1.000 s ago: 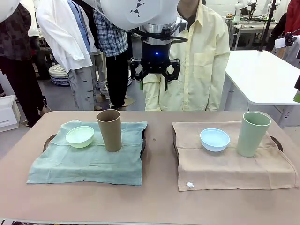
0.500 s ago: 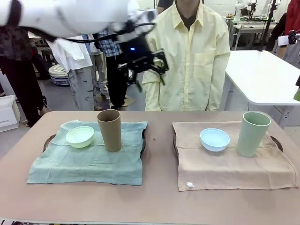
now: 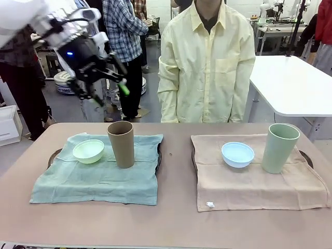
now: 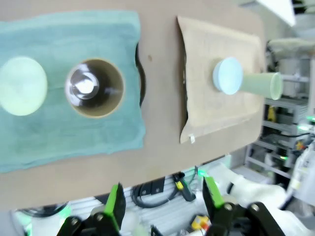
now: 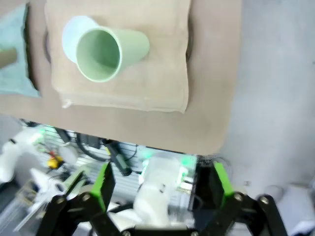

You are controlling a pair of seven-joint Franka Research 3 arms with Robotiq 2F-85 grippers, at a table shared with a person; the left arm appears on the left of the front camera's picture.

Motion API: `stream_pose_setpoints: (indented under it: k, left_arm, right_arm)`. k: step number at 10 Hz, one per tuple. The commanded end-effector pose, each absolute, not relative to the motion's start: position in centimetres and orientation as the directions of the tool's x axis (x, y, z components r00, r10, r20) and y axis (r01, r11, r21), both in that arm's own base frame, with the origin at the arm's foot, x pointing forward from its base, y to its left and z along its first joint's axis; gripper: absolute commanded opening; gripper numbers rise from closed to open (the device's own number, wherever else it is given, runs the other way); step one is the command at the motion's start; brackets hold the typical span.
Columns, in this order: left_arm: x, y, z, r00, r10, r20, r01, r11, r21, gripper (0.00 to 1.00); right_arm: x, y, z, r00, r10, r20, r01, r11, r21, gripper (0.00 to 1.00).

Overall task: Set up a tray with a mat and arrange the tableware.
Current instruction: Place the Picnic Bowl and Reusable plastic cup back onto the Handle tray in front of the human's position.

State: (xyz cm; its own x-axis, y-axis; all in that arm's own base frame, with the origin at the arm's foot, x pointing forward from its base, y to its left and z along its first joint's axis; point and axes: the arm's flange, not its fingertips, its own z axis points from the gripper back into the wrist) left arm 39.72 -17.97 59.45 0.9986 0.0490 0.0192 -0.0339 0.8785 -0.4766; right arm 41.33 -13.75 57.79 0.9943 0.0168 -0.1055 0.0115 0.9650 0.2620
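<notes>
Front view: two cloth-covered trays on a tan table (image 3: pixel 176 218). At about 9 o'clock, a teal mat (image 3: pixel 98 176) drapes a dark tray whose rim (image 3: pixel 158 155) peeks out at the mat's left and right edges; the rest of it is hidden. On this mat stand a pale mint green bowl (image 3: pixel 88 151) and, just beside it at its 3 o'clock, an upright matte brown tumbler (image 3: pixel 121 143). At about 3 o'clock, a beige mat (image 3: pixel 257 181) covers a second tray, visible only as dark slivers at its edges (image 3: pixel 307 157). It carries a light blue bowl (image 3: pixel 237 154) and an upright pale sage green tumbler (image 3: pixel 279 148), near but apart. A small white scrap (image 3: pixel 209 204) lies at the beige mat's near corner; what it is cannot be made out.

The left gripper (image 3: pixel 104 88) hangs high at 10 o'clock, well above the table, jaws spread and empty. In the right wrist view, the right gripper (image 5: pixel 160 189) is spread wide with nothing between its green pads (image 5: pixel 104 183). A person in a pale yellow shirt (image 3: pixel 207 57) stands at 12 o'clock, hands cut off from sight.
</notes>
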Motion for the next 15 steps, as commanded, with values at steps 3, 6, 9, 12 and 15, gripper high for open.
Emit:
stream_pose_setpoints:
  k: [3,6,9,12,15]
  left_arm:
    - [39.4,-7.7,59.8,0.994,0.094,-0.062,-0.113,0.81,-0.576,0.83]
    - [38.1,-5.0,60.4,0.984,0.162,0.077,-0.111,0.885,-0.452,0.83]
    - [39.2,-4.8,60.3,0.99,0.129,-0.059,-0.14,0.822,-0.552,0.83]
    - [40.9,-1.5,59.5,0.989,0.089,-0.116,-0.143,0.744,-0.652,0.83]
    - [42.7,3.9,57.1,0.985,-0.073,-0.154,-0.073,0.641,-0.764,0.83]
  right_arm:
    - [39.8,-18.9,58.2,0.992,-0.042,-0.116,0.106,0.772,0.627,1.0]
    - [37.3,-19.1,57.5,0.996,0.079,-0.04,-0.024,0.676,0.737,1.0]
    - [37.9,-19.7,57.9,0.996,-0.007,-0.086,0.064,0.726,0.685,1.0]
    - [37.2,-21.3,56.4,0.989,0.036,-0.147,0.091,0.628,0.773,1.0]
    - [36.0,-23.7,52.9,0.958,0.015,-0.285,0.237,0.513,0.825,1.0]
